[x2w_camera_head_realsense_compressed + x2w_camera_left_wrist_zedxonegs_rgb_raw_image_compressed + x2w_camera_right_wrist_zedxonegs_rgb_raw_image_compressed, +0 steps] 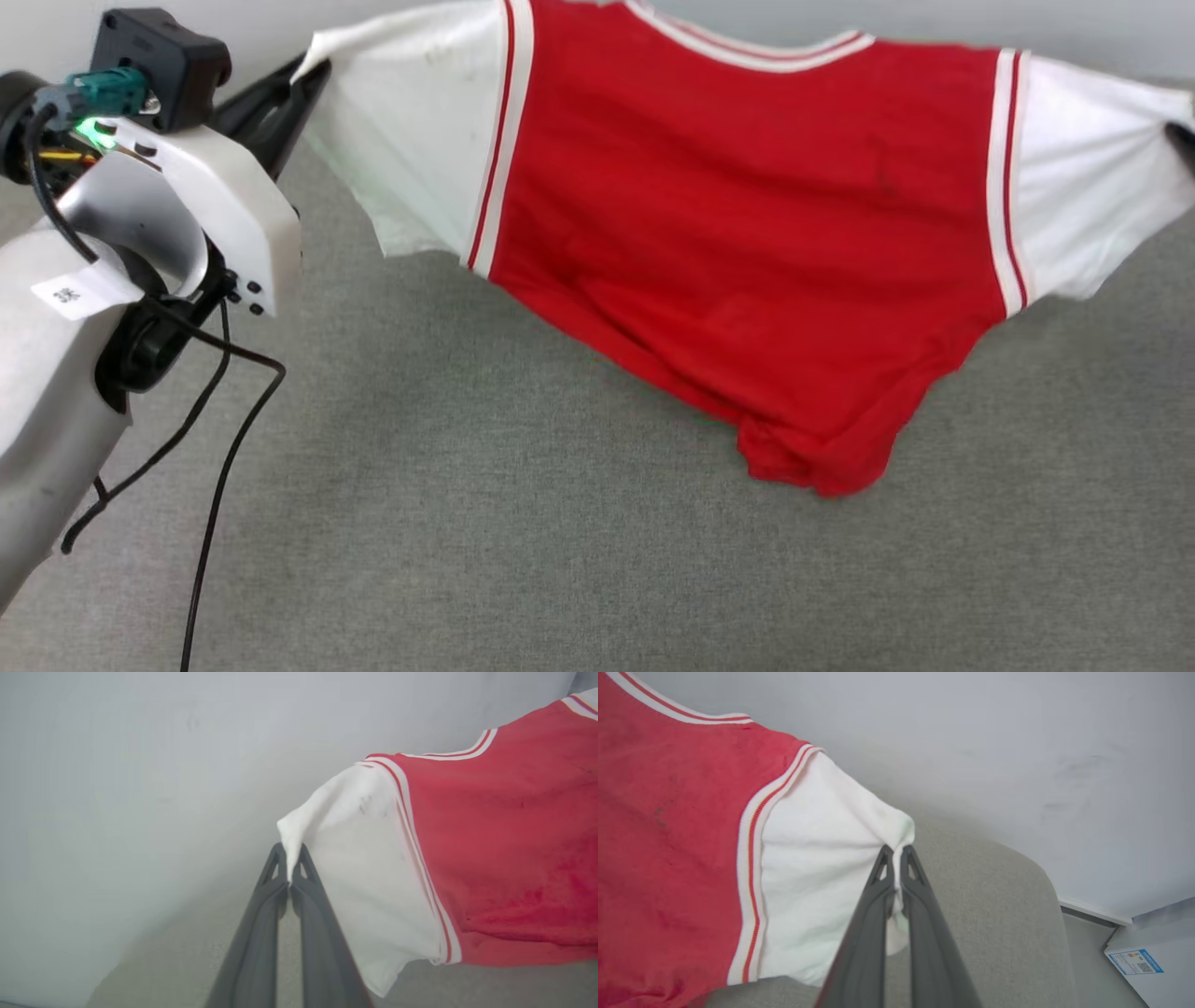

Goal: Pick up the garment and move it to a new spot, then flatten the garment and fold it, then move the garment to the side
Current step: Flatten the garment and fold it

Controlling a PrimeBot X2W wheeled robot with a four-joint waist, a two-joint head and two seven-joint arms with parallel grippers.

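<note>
The garment (747, 215), a red jersey with white short sleeves and striped trim, hangs stretched in the air above the grey surface (467, 523). My left gripper (303, 75) is shut on the edge of one white sleeve (355, 882); in the left wrist view the left gripper (290, 858) pinches the cloth between its tips. My right gripper (896, 858) is shut on the other white sleeve (822, 877), at the head view's right edge (1181, 140). The red hem (822, 457) droops lowest, bunched, close over the surface. No numerals show on the side facing me.
A grey fabric surface spreads below the jersey, with a pale wall (140, 765) behind it. My left forearm (93, 327) with loose black cables fills the left side. A white box with a blue label (1148, 961) stands off the surface's rounded far corner.
</note>
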